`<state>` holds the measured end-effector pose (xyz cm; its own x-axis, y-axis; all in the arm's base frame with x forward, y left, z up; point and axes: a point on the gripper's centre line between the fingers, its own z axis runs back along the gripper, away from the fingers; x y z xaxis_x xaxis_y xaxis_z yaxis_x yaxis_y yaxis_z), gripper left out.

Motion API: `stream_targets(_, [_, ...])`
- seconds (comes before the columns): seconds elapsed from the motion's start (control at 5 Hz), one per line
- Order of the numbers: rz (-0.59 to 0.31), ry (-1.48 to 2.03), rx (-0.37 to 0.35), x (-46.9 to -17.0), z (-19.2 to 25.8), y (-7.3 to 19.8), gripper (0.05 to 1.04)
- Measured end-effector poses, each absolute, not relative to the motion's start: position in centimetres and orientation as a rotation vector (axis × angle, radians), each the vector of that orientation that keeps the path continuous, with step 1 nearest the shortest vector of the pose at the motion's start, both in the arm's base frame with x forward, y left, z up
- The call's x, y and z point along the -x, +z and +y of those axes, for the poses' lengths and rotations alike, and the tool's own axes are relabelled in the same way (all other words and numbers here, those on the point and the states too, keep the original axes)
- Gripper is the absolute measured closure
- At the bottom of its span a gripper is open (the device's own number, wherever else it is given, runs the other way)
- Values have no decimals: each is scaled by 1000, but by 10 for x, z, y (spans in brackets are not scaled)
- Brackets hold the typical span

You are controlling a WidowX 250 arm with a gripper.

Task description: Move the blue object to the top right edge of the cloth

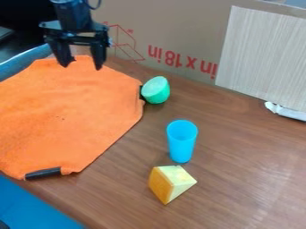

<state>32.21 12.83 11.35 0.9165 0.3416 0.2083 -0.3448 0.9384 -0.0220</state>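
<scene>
Gripper (82,67) up top L, jaws apart, nothing held! Blue cup (181,143) upright on table (239,152), just R of ctr, off the orange cloth (65,116). Move's at zero: grab, carry, set-down all TBD.

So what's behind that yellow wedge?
A blue cup stands just behind the yellow wedge on the wooden table; whatever the wedge itself covers can't be seen.

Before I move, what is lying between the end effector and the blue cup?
The camera view shows the orange cloth, then some brown table, between the end effector and the blue cup.
</scene>
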Motion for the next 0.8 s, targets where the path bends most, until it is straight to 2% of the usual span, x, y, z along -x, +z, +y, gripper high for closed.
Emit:
stream_targets(0.6, [-185, 182, 81, -332, 48, 98, 84])
stream_targets(0.8, [-161, 111, 69, -329, 18, 90, 84])
